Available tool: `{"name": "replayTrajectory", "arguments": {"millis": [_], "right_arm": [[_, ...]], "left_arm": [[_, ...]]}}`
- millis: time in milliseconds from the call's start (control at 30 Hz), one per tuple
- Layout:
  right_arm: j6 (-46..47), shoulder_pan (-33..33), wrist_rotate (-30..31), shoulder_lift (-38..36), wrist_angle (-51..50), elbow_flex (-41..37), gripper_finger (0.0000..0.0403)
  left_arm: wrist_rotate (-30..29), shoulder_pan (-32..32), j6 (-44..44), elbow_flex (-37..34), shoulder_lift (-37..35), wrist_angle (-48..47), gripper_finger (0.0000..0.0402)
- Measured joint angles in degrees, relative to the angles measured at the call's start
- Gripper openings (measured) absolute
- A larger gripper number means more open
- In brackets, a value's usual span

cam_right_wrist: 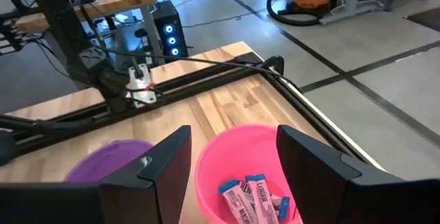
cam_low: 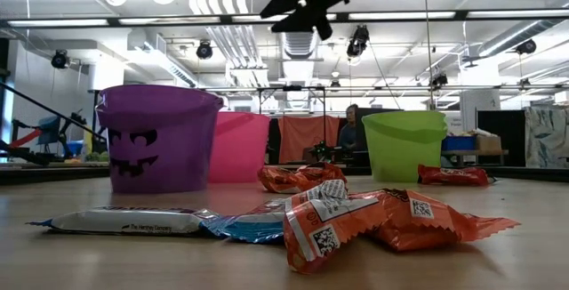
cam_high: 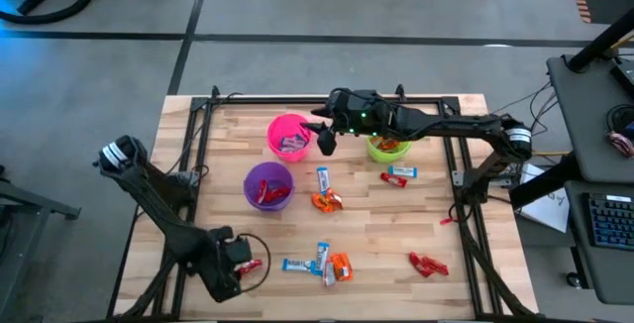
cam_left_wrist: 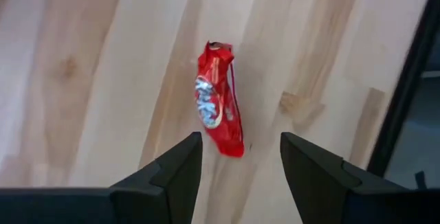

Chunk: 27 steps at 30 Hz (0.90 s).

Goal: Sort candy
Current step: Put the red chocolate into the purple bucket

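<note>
Wooden table [cam_high: 228,135]: both hands open, left hand [cam_left_wrist: 240,176] over red candy [cam_left_wrist: 218,107], its label unreadable.

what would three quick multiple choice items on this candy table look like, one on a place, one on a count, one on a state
1. Where is the right hand?
A. beside the pink cup
B. over the purple cup
C. at the table's near edge

2. How many cups stand on the table?
A. two
B. three
C. four

3. How are the left hand's fingers?
A. shut on a red candy
B. shut on nothing
C. open, a red candy on the wood ahead of them

Key:
1 A, it hangs at the pink cup.
2 B, pink, purple cup and green cup.
3 C, the left hand is spread, and the red candy lies free.
</note>
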Motion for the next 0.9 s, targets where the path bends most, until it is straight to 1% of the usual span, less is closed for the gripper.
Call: {"name": "replayTrajectory", "arguments": {"millis": [133, 267, 500, 567, 633, 733, 900], "right_arm": [[0.00, 0.93, 0.56, -1.64, -1.38, 0.00, 0.0206], [-0.02, 1.84, 1.55, -2.19, -1.71, 0.00, 0.0206], [0.68, 3.82, 1.77, -2.00, -2.04, 0.00, 0.0206], [0.69, 4.47, 2.91, -1.99, -2.05, 0.00, 0.0205], [0.52, 5.02, 4.34, -1.98, -2.05, 0.00, 0.0206], [0.46, 5.31, 4.74, -1.98, -2.04, -0.02, 0.0205], [0.49, 5.31, 4.78, -1.98, -2.14, -0.02, 0.0205]], "left_arm": [[-0.11, 0.04, 0.16, -1.18, 3.10, 4.64, 0.0180], [-0.04, 0.04, -1.85, -3.04, 5.27, 5.90, 0.0180], [-0.09, 0.06, -3.00, -5.24, 6.03, 8.35, 0.0177], [-0.09, 0.06, -3.00, -5.82, 6.03, 8.57, 0.0171], [-0.09, 0.06, -2.99, -6.75, 6.03, 9.99, 0.0160], [-0.09, 0.06, -3.13, -8.40, 6.02, 13.01, 0.0137], [-0.04, 0.06, -3.03, -8.63, 5.95, 13.86, 0.0078]]}}
